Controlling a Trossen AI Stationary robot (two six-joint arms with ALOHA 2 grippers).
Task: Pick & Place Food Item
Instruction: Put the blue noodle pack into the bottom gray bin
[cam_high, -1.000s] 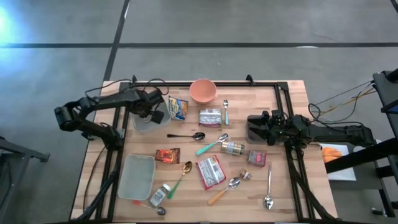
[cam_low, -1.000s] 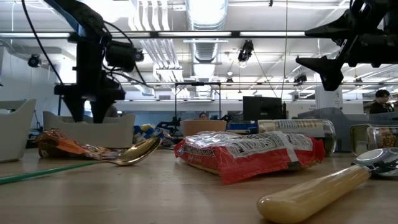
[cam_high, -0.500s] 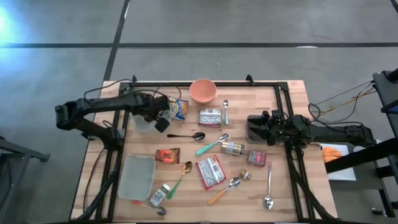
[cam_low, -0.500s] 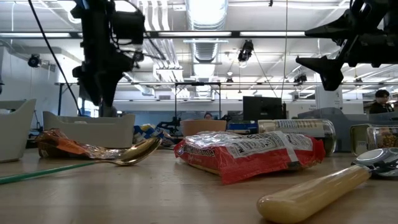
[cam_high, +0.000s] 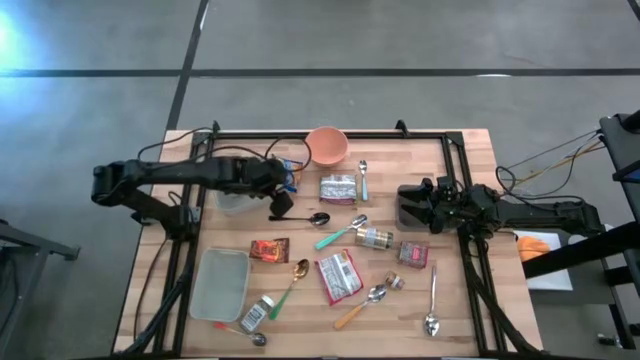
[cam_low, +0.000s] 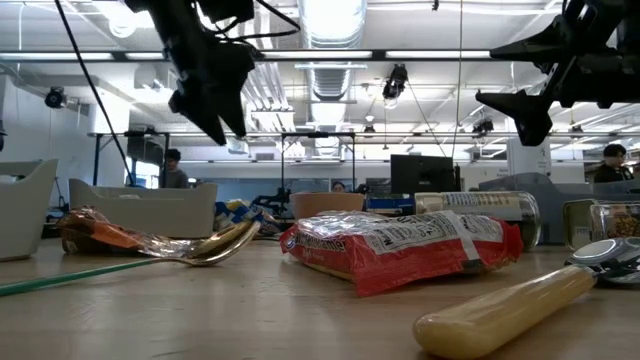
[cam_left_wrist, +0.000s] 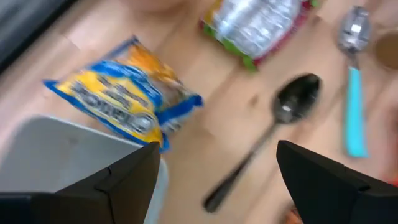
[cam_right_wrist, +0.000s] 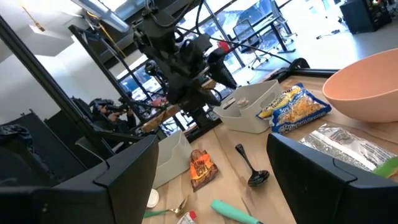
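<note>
Grey concrete floor surrounds a light wooden table (cam_high: 460, 300) that fills the lower middle of the high view, strewn with food packets, jars and cutlery. At the upper left of the table the left gripper (cam_high: 282, 202) hangs in the air with its two fingers spread wide and nothing between them, just above the handle end of a black spoon (cam_high: 300, 217) and beside a clear plastic tub (cam_high: 232, 198). Right of that tub, partly under the left arm, lies the yellow and blue snack bag (cam_left_wrist: 127, 102); in the left wrist view it rests flat against the tub's rim, with the black spoon near it and a silver packet edged in red and green (cam_high: 338, 189) further on. A salmon-pink bowl (cam_high: 326, 146) stands at the table's upper edge. On the right side the right gripper (cam_high: 408, 206) waits above the table, its fingers also apart and holding nothing. Near the centre lie a teal-handled spoon (cam_high: 338, 234), a glass jar on its side (cam_high: 375, 238) and a red and white packet (cam_high: 339, 276); a larger translucent container (cam_high: 220, 284) sits at the lower left.
</note>
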